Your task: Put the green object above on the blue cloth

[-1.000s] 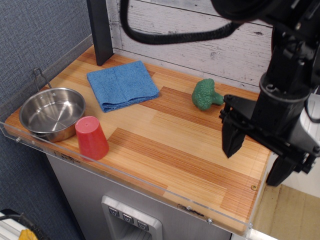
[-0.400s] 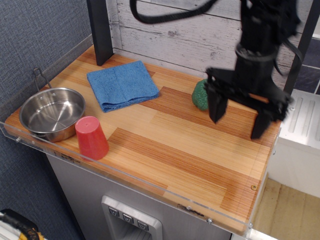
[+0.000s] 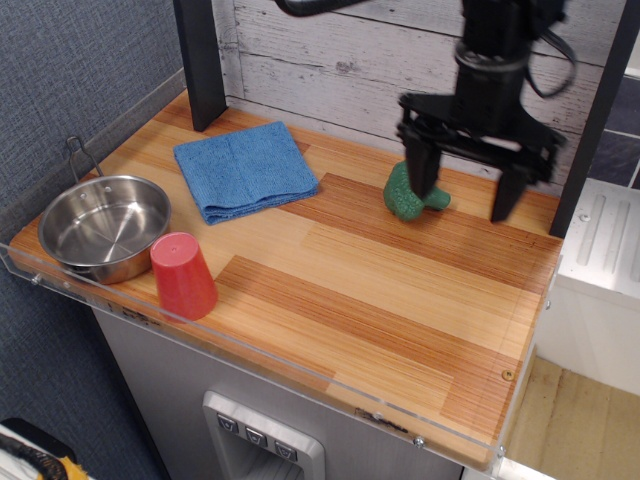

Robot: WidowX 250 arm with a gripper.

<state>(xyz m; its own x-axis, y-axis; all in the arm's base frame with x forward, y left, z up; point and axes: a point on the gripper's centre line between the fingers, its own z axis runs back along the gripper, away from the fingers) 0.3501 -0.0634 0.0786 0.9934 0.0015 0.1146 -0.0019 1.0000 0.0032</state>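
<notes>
The green object, a small dark-green toy broccoli (image 3: pixel 405 201), lies on the wooden table toward the back right. My gripper (image 3: pixel 464 190) hangs just above and to the right of it, jaws wide open and empty; its left finger (image 3: pixel 423 165) stands in front of the broccoli's top and hides part of it, while the right finger (image 3: pixel 508 190) is well clear of it. The blue cloth (image 3: pixel 244 168), a folded square towel, lies flat at the back left, well apart from the broccoli.
A steel bowl (image 3: pixel 100 225) with a handle sits at the front left, with an upside-down red cup (image 3: pixel 183 274) next to it. A dark post (image 3: pixel 203 60) stands at the back left. A clear plastic lip (image 3: pixel 260 365) runs along the table's front edge.
My gripper has moved from the front right of the table back and left, and now stands over the broccoli. Its jaws have stayed open. Nothing on the table has moved.
</notes>
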